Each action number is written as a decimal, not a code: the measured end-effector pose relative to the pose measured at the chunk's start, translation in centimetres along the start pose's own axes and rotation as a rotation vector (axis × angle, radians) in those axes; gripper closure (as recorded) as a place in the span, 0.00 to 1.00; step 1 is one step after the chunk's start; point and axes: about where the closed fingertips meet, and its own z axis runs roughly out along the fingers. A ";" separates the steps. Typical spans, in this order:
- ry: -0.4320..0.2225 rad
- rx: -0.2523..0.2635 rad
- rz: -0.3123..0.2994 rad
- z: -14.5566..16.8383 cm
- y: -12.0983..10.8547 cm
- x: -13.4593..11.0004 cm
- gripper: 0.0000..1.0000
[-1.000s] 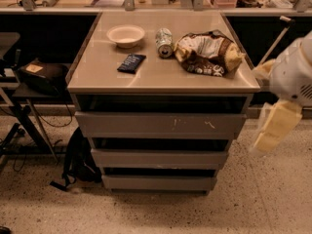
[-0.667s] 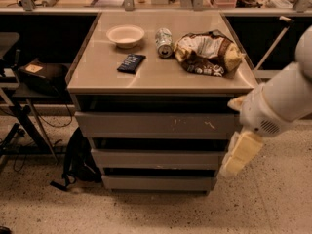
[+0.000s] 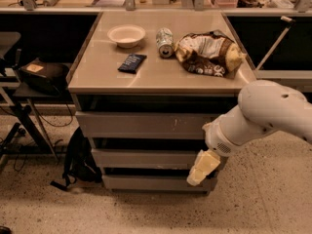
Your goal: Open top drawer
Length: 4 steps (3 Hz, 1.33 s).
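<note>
**A:** Where is the top drawer (image 3: 141, 125)?

**B:** Just under the table (image 3: 161, 77). It is the widest grey front of three and looks shut, flush with the frame. A dark gap runs along above it, below the table's edge.

**A:** And the gripper (image 3: 203, 167)?

**B:** Low on the right, at the end of the white arm (image 3: 265, 113). It hangs in front of the right ends of the middle drawer (image 3: 141, 158) and bottom drawer (image 3: 146, 182), below the front it needs.

**A:** Open or closed?

**B:** Open, though it shows only as a pale lump pointing down and to the left.

**A:** So which way must it go?

**B:** Up and a little left, I judge. The top drawer's right end is the nearest part, just above the gripper. The front's long axis runs left to right with no handle on it, so the hold is probably the upper edge, reached through that gap. The pull would then come straight out toward the camera, square to the long axis.

**A:** Anything in the way?

**B:** Not at the front. The bowl (image 3: 126, 35), can (image 3: 165, 36) and bag (image 3: 207, 52) sit on the table, well above the path.
</note>
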 end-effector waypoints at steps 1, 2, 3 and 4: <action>-0.005 0.011 -0.005 -0.4 -0.2 -0.2 0.00; -0.006 0.049 0.001 0.6 -2.1 -0.4 0.00; -0.032 0.108 -0.042 1.8 -5.8 -2.1 0.00; -0.068 0.185 -0.105 1.9 -8.4 -3.7 0.00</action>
